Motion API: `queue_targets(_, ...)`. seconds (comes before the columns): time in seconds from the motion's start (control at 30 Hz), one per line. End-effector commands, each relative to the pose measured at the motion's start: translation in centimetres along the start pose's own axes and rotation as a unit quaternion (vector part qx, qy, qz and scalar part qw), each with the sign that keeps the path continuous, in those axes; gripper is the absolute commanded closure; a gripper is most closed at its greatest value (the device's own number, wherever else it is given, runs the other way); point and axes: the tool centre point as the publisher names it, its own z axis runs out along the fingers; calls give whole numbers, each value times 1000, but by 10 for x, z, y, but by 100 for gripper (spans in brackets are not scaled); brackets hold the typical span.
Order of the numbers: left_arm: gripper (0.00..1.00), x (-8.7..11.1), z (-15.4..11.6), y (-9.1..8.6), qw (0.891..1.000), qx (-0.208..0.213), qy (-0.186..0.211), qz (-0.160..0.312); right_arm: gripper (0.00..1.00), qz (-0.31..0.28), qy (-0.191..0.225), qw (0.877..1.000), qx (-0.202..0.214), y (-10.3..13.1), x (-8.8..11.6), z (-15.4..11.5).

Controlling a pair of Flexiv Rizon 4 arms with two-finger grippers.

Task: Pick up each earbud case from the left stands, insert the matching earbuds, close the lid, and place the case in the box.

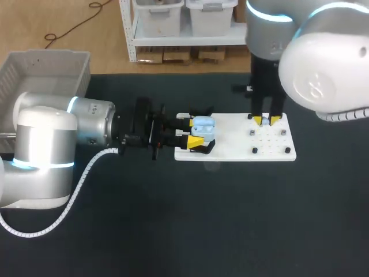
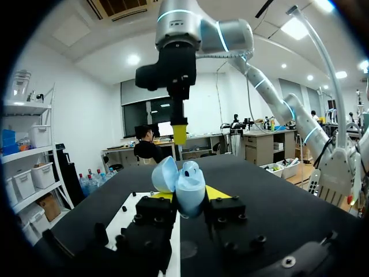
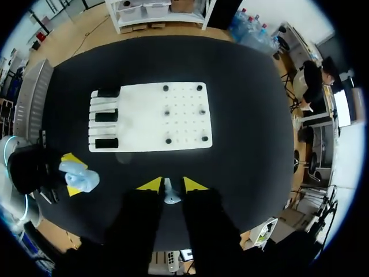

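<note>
Item: earbud case (image 1: 203,125), light blue, lid hinged open. It is held off the counter (image 1: 173,219) in the left gripper (image 1: 192,131), whose 2 yellow-tipped fingers clamp the case body from opposite sides. In the head view the case sits over the left end of the white board (image 1: 236,151). Item: 1 small light blue earbud (image 3: 169,193), pinched at a narrow gap in the right gripper (image 1: 266,120). Its long axis runs along the fingers and points down at the counter. Governing relation: the right gripper hangs well above the board with fingers vertical, and the case lies off to its side, toward the left arm. The earbud and the case's open mouth are therefore not yet lined up. The right arm carries the part to be seated and the left arm only presents the case, so the gap looks like the right arm's to cover. Ancillary: 3 dark stands (image 3: 106,115) along the board's left edge, and the box (image 1: 52,63) at the counter's far-left corner, well apart from both grippers.
</note>
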Motion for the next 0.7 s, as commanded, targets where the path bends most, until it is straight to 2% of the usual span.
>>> queue_targets(0.03,100,1,0,1,1000,1,0,0,100,-18,-8,1000,8,12,5,-18)
queue_targets(0.37,100,1,0,1,1000,1,0,0,100,-98,-31,995,0,55,10,-35)
queue_targets(0.7,100,1,0,1,1000,1,0,0,100,-152,-38,987,-18,92,8,-44)
